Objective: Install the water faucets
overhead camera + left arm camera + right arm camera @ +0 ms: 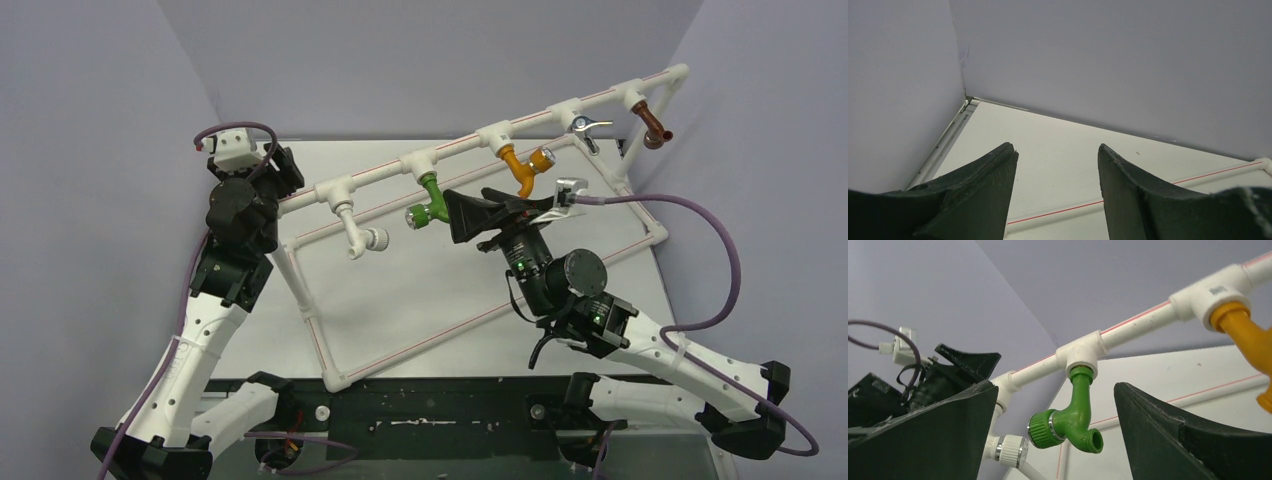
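The green tap [430, 200] hangs from a white tee [417, 165] on the raised white pipe; its knob points left. In the right wrist view the green tap [1070, 417] hangs from its tee [1082, 354], between and beyond my open fingers, touching neither. My right gripper [462, 215] is open just right of the tap, empty; it also shows in the right wrist view [1055, 390]. My left gripper [285, 165] is open and empty at the pipe's left end, and in the left wrist view [1057, 152] it faces the table's back corner.
On the same pipe hang a white tap [362, 238], an orange-yellow tap [524, 170], a silvery lever valve [585, 127] and a brown tap [654, 125]. A white pipe frame [310, 320] with red lines lies on the table. Grey walls enclose the back and sides.
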